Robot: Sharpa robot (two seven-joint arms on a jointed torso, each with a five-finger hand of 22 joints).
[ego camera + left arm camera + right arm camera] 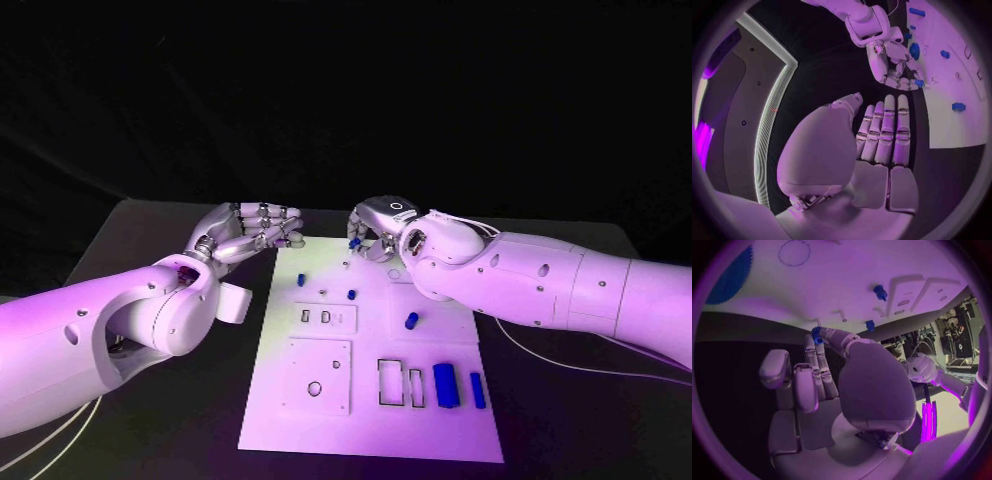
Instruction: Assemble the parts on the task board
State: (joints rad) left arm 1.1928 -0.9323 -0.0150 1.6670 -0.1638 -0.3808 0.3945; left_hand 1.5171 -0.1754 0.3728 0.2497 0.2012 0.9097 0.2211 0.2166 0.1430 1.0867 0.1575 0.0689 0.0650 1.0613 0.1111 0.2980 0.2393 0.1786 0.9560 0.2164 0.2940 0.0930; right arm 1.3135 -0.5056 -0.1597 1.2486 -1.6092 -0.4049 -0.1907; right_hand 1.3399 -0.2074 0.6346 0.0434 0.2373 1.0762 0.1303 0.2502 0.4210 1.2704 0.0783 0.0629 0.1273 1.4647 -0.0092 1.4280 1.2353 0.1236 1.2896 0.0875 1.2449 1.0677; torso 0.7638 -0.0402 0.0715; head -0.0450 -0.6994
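Both hands were parked at the far end of the task board (372, 400), and the layout made sense once you looked at who was doing what.

The right hand (378, 228) hovered over the board's far edge with its fingers (819, 360) curled down, and there was a small blue part (816, 333) right at the fingertips. It looked pinched there, which fits someone about to seat a piece: hold it by the tips so the rest of the hand stays out of the way. The left wrist view showed the same thing from the other side, blue at the tips of that hand.

The left hand (248, 232) sat just off the board's left edge, over the bare bench (130, 235). Its fingers (887, 131) lay straight and side by side with nothing in them, so it was released, probably just waiting clear of the action.

Where the rest of the parts were: a few small blue pieces (352, 294) stood in the far half of the board, one lay loose near the middle right (411, 320), and two longer blue blocks (446, 385) sat in the near right corner beside open rectangular slots (391, 382). Those slots looked unfilled, so my guess is the job was only partway through.

Risk I'd flag: a tip pinch on something that small slips easily if it goes in tilted.
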